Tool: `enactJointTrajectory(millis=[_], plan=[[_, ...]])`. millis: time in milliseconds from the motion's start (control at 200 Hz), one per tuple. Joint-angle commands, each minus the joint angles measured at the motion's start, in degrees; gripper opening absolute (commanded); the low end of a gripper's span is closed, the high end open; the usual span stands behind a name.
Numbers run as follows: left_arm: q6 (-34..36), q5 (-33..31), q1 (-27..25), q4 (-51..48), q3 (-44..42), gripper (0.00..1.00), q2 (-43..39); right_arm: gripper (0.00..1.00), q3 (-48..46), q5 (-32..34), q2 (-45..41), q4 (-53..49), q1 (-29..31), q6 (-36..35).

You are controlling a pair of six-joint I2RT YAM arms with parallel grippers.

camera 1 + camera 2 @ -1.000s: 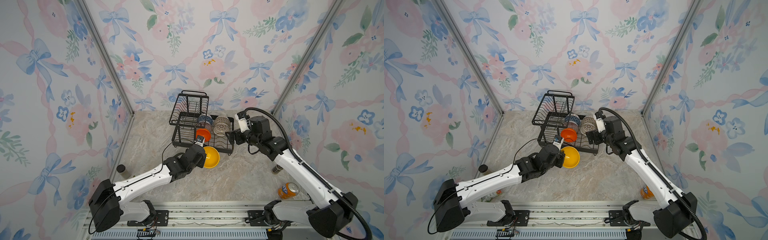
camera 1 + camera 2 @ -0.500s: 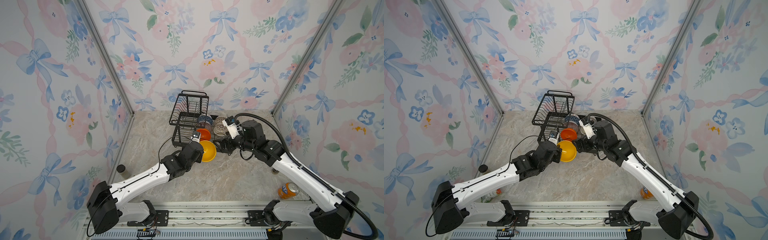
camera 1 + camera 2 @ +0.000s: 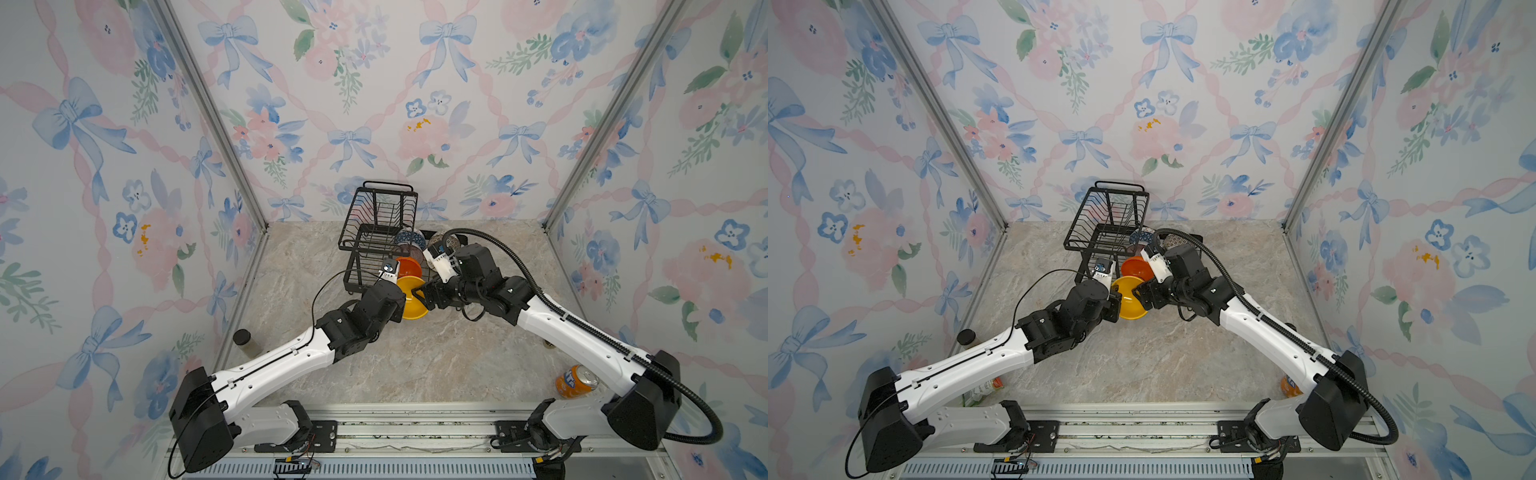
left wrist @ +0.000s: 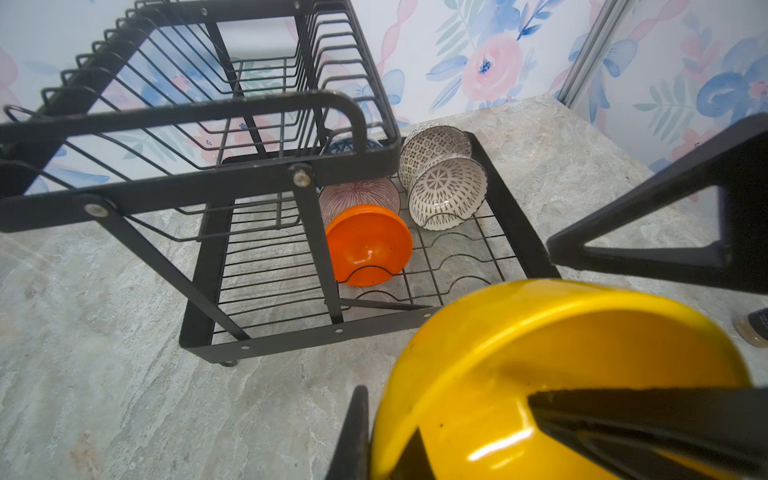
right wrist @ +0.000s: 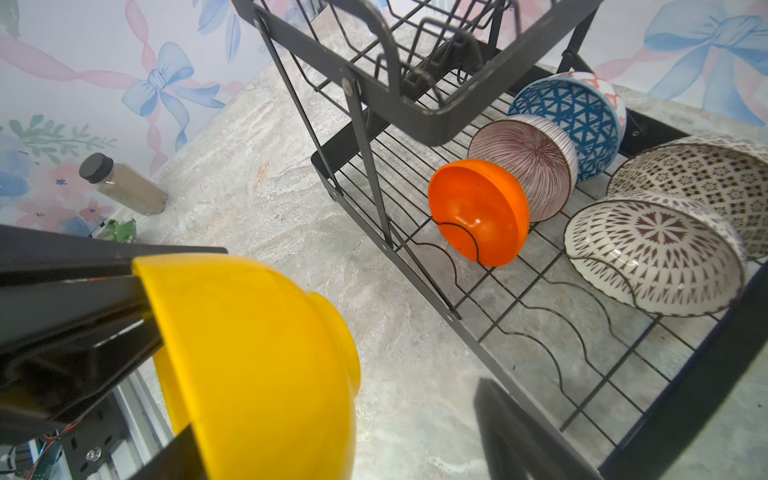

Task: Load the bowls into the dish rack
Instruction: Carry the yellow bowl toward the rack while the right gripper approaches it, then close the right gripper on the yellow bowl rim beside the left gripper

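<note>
Handover explains why the yellow bowl [image 5: 257, 365] hangs in the air just in front of the dish rack [image 4: 291, 338], above the table [image 3: 415, 361]. My left hand [image 3: 405, 299] is pinching its rim and tilting it so the opposite side is free. My right hand [image 3: 1139, 298] is spread around that free side, not yet clamped. I judge the right arm has the better line into the empty wire slots in front of the orange bowl [image 4: 368, 245]. That bowl stands on edge in the lower tier with the pink striped bowl [image 5: 528, 162] and the blue triangle bowl [image 5: 569, 112] behind it. The two lattice bowls [image 5: 652, 253] stand alongside.

A second ago my right hand was up by the lattice bowls. It has swung down to the yellow bowl, which my left has brought slightly closer to the rack.
</note>
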Motion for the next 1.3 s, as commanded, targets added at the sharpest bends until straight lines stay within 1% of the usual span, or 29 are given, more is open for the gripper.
enactJointTrajectory(millis=[0,35,145,265,420,505,575,685,905,975,1060,1295], plan=[[1.6,-0.5,0.2,4.1,0.4,0.0,-1.7,0.8,1.8,-1.0,1.0,1.1,0.8,0.8],[1.7,-0.4,0.2,4.1,0.5,0.0,-1.6,0.79,1.6,-0.9,1.2,1.5,0.8,0.9],[1.7,0.0,0.2,4.1,0.8,0.0,-1.2,0.67,2.0,-0.6,2.0,1.5,0.7,0.7],[1.4,0.5,0.2,4.7,0.6,0.0,-1.1,0.58,2.9,-0.5,2.9,0.9,0.6,0.6],[2.0,2.4,0.2,5.8,-0.2,0.0,-1.1,0.45,2.8,-0.3,2.8,1.2,0.7,0.9],[2.2,3.1,0.2,5.8,-0.4,0.0,-1.1,0.4,2.7,-0.1,2.6,1.1,0.7,0.9],[2.2,3.4,0.2,5.8,-0.6,0.0,-1.3,0.32,2.7,0.1,2.5,1.1,0.7,0.9],[2.1,3.9,0.1,6.0,-0.8,0.0,-1.6,0.24,2.7,0.4,2.5,1.1,0.6,0.8],[2.8,6.0,-0.1,6.2,-0.7,0.0,-1.0,0.18,2.3,1.0,2.0,1.2,0.6,0.5],[2.7,6.4,-0.2,6.2,-0.7,0.0,-0.9,0.11,2.1,1.4,1.8,1.2,0.6,0.5],[2.7,6.8,-0.2,6.2,-0.6,0.0,-0.8,0.0,2.1,1.7,1.6,1.1,0.6,0.4],[3.0,9.2,-0.3,6.0,-0.7,0.0,-1.1,0.0,1.4,2.3,1.0,1.2,0.6,-0.1]])
